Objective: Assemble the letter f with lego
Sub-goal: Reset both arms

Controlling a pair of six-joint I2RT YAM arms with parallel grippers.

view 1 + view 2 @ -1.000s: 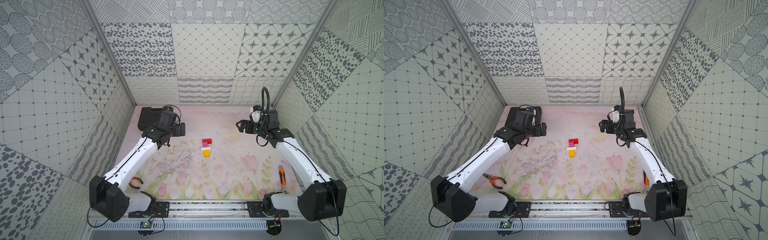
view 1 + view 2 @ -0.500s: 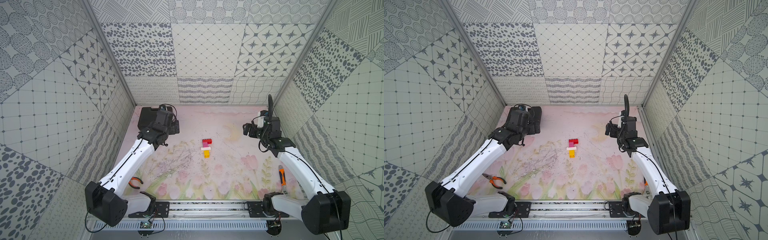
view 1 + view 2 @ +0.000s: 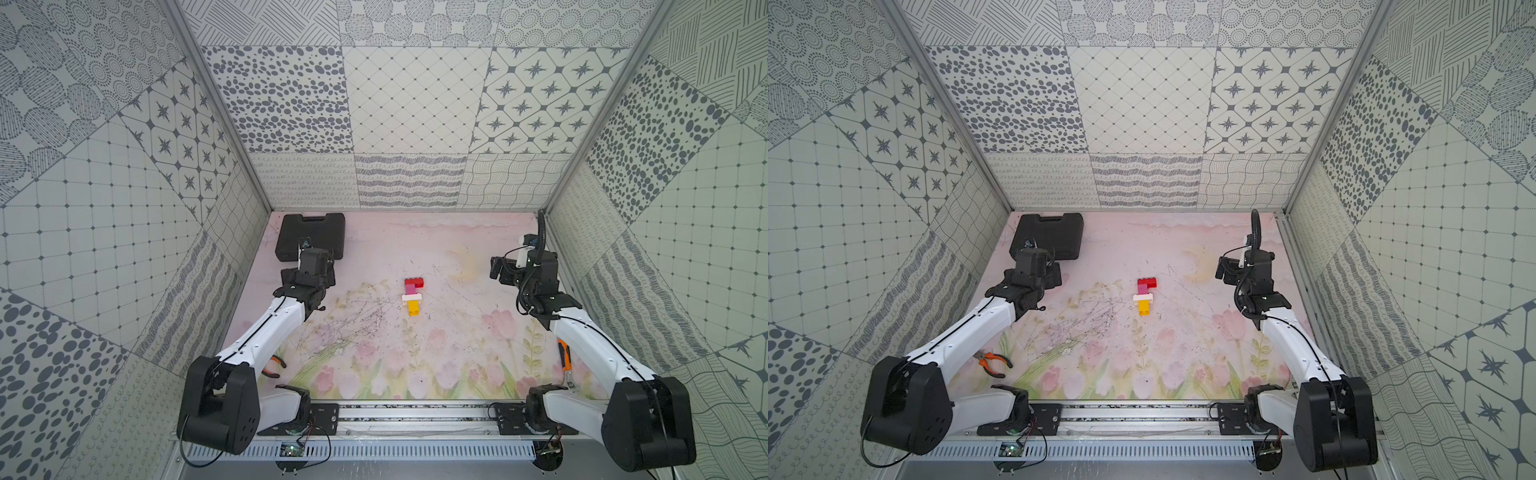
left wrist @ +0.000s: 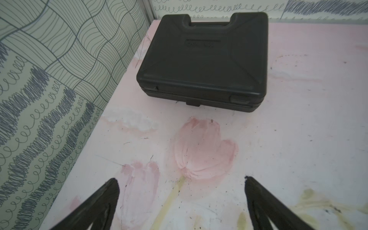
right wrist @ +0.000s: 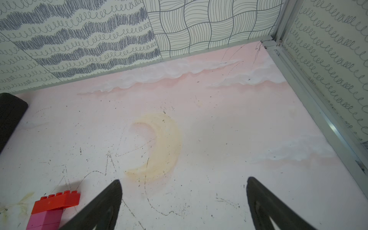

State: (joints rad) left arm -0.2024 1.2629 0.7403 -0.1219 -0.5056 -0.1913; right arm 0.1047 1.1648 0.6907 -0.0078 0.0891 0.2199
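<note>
Red-topped letter f [image 3: 413, 296] lies between wide-spread empty left fingers [image 4: 95, 205] and right fingers [image 5: 103, 203], touching neither.

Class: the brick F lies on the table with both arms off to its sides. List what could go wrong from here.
1. The open right tool sits near the brick F; a careless sweep might knock it apart.
2. The open left tool faces the black case; driving forward could ram it.
</note>
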